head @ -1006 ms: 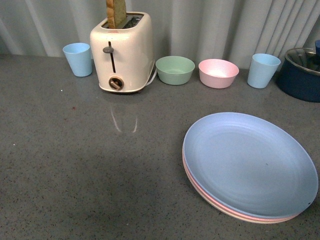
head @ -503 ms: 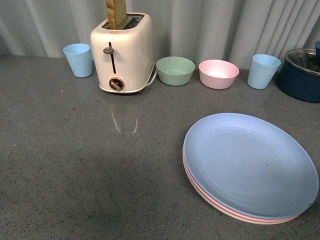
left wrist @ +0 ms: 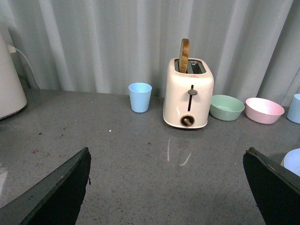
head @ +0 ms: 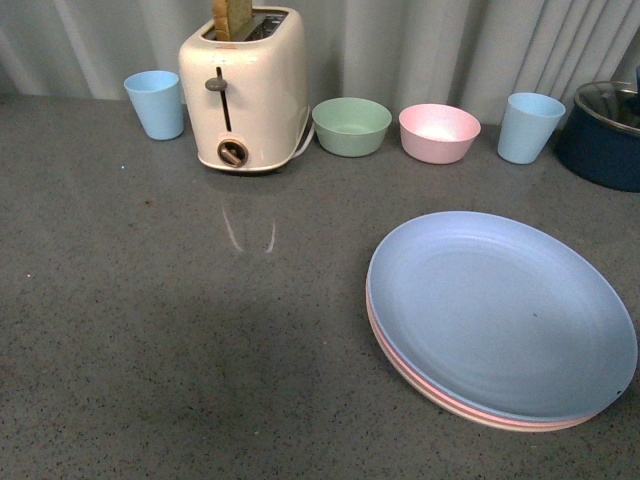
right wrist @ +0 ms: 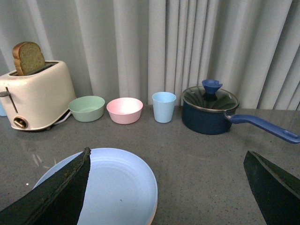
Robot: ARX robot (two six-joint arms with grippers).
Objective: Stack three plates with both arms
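The light blue plate (head: 500,315) lies on top of a stack at the front right of the grey counter. The pink plate's rim (head: 385,358) shows just under it, and a thin cream edge (head: 520,427) under that. The blue plate also shows in the right wrist view (right wrist: 117,187), and its edge in the left wrist view (left wrist: 293,161). Neither arm shows in the front view. My left gripper (left wrist: 166,187) is open and empty above bare counter. My right gripper (right wrist: 166,187) is open and empty, held above the counter beside the stack.
A cream toaster (head: 245,90) with toast stands at the back, with a blue cup (head: 157,103), a green bowl (head: 351,126), a pink bowl (head: 438,132) and another blue cup (head: 528,127) in a row. A dark blue lidded saucepan (right wrist: 210,110) stands at the back right.
The front view has shifted slightly, so everything sits a little higher in the picture. The plates and the other things have not moved on the counter.
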